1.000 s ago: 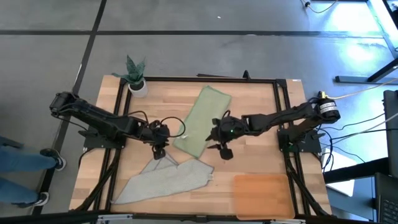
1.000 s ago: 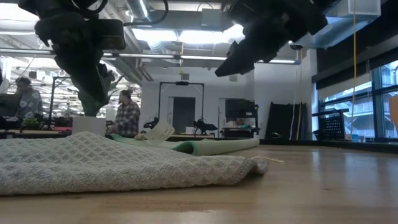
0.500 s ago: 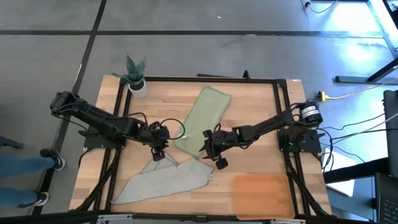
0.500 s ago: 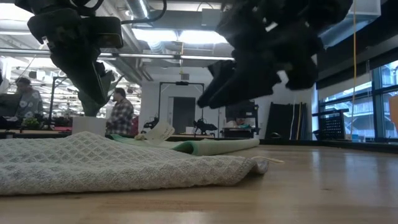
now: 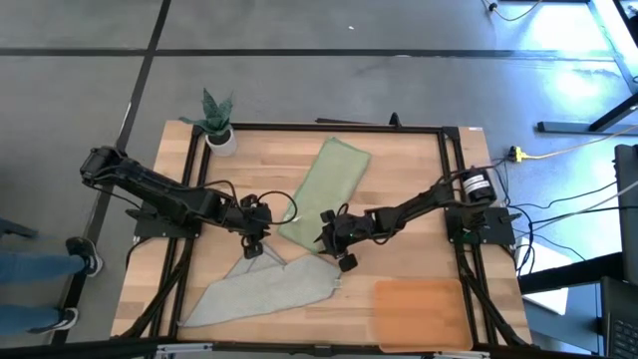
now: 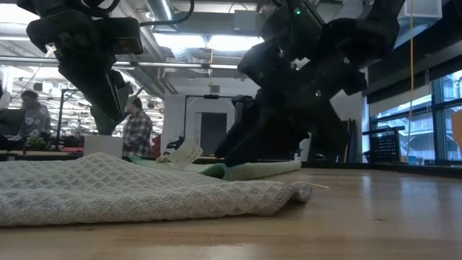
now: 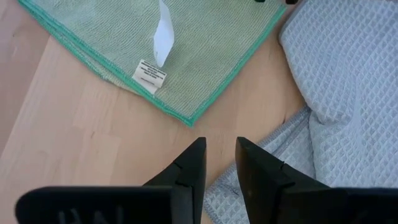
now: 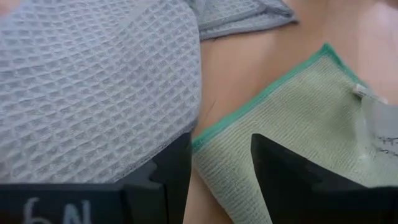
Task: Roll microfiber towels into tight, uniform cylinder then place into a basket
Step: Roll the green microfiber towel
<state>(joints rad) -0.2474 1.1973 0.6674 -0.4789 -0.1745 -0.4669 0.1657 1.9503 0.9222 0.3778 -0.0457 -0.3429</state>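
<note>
Towels first: your pale sage green microfiber cloth [image 5: 324,192] lies flat mid-table, the pale grey waffle cloth [image 5: 261,290] crumpled nearer, left of the flat orange-brown basket [image 5: 421,314]. Your right gripper [image 8: 214,163], fingers spread, straddles the green cloth's near corner. Your left gripper [image 7: 219,163], fingers slightly parted, hovers empty between both cloths.

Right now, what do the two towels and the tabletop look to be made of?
The grey towel looks like soft waffle-weave cloth: a raised grid of small cells. The green towel looks like a finer, flat-ribbed fabric with a stitched darker green edge and white sewn-in labels, probably microfiber. The table looks like pale wood planks with visible grain and a smooth finish.
</note>
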